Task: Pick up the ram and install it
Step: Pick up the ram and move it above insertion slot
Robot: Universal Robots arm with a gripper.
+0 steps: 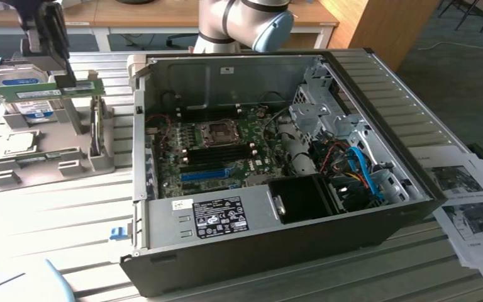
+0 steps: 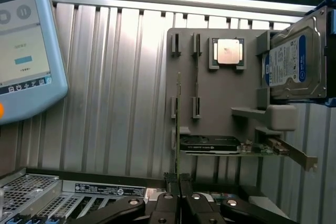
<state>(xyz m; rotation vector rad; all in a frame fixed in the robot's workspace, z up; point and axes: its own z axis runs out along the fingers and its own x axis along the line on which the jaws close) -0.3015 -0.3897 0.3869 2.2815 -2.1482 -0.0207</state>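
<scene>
Exterior view: the gripper (image 1: 63, 80), jaws nearly closed, clamps 1 green ram (image 1: 30, 92) above the grey tray (image 1: 23, 168), at the exterior view's left of 1 open PC case (image 1: 409, 207) on a slatted metal table (image 1: 57, 207)

Wrist view: the ram (image 2: 178, 119) runs edge-on from the gripper (image 2: 176, 179) over the tray (image 2: 220, 95), which holds 1 CPU (image 2: 228, 52), 1 hard drive (image 2: 291, 66) and 1 card (image 2: 210, 144)

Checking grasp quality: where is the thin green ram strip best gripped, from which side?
Probably midway along its upper long edge, from above, clamping the flat faces: the thin green ram strip is on edge; the gripper holds it there.
</scene>
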